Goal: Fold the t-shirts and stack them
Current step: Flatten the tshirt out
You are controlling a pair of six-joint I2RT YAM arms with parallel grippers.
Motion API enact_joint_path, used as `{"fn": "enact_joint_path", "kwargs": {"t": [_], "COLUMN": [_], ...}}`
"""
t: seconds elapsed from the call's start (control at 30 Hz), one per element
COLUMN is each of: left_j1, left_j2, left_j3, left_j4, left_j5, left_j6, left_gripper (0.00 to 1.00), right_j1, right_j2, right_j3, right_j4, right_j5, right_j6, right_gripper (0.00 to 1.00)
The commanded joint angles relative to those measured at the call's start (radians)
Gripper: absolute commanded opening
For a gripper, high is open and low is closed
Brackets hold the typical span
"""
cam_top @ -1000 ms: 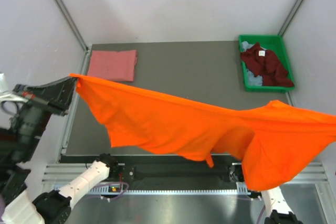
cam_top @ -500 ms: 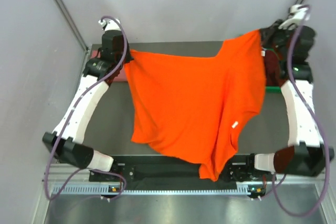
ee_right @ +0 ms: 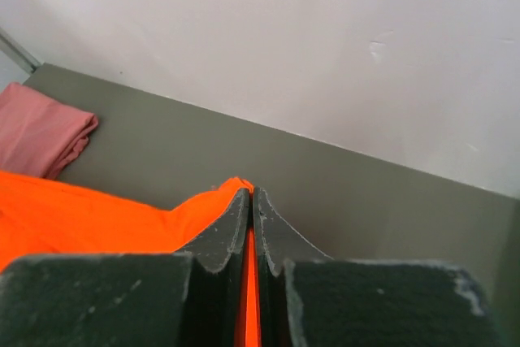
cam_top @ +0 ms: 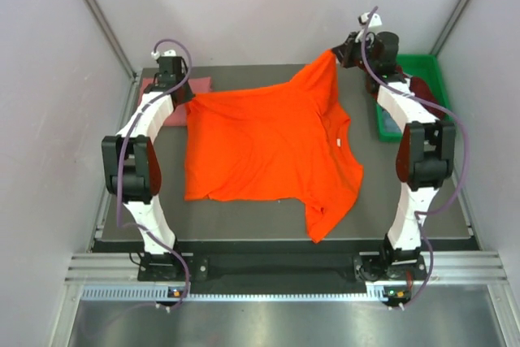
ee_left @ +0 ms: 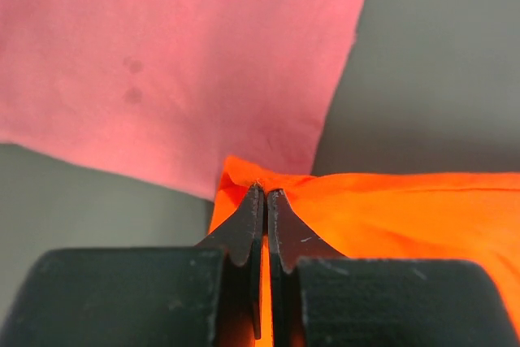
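On table [cam_top: 244, 223]: orange tee [cam_top: 260, 144], mostly flat.

A plain bright orange t-shirt [cam_top: 268, 148] lies on the dull grey counter [cam_top: 244, 221], a salmon pink t-shirt [ee_left: 162, 62] at ten o'clock, a green bin [cam_top: 414, 59] at two o'clock.

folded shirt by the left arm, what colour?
Folded shirt: salmon pink, best in left wrist view.
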Motion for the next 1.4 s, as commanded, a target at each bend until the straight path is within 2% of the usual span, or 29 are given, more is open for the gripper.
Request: {"fn": "enact_joint_path", "kwargs": {"t": [0.0,0.13,0.23,0.33,0.6,0.83,0.97,1.07,1.17,1.3,1.37], "left_j1": [0.017,0.040,0.041,0.078,0.097,0.095,0.095,0.095,0.094,0.089,0.092], "left_j2": [0.019,0.040,0.087,0.140,0.170,0.195,0.195,0.138,0.024,-0.171,-0.303], "left_j3": [0.084,0.062,0.120,0.176,0.194,0.206,0.229,0.243,0.248,0.234,0.213], "left_j4": [0.113,0.194,0.167,0.127,0.152,0.172,0.167,0.156,0.144,0.123,0.116], "left_j5": [0.028,0.086,0.094,0.104,0.241,0.220,0.212,0.235,0.204,0.190,0.187], "left_j6": [0.023,0.038,0.047,0.065,0.093,0.105,0.096,0.087,0.069,0.039,0.032], "left_gripper": [0.00,0.00,0.00,0.00,0.00,0.00,0.00,0.00,0.00,0.00,0.00], "right_j1": [0.041,0.058,0.054,0.032,-0.041,-0.051,-0.029,-0.031,-0.038,-0.037,-0.038], "right_j2": [0.090,0.190,0.231,0.233,0.170,0.225,0.281,0.210,0.048,-0.281,-0.389], "right_j3": [0.167,0.259,0.292,0.287,0.201,0.255,0.374,0.355,0.260,0.128,0.095], "right_j4": [0.141,0.175,0.184,0.181,0.209,0.326,0.265,0.232,0.187,0.118,0.077], "right_j5": [0.017,0.040,0.092,0.123,0.187,0.059,0.014,0.069,0.143,0.231,0.259], "right_j6": [-0.040,-0.019,-0.023,-0.016,-0.025,0.013,0.016,0.010,0.018,0.044,0.047], "right_gripper": [0.00,0.00,0.00,0.00,0.00,0.00,0.00,0.00,0.00,0.00,0.00]}}
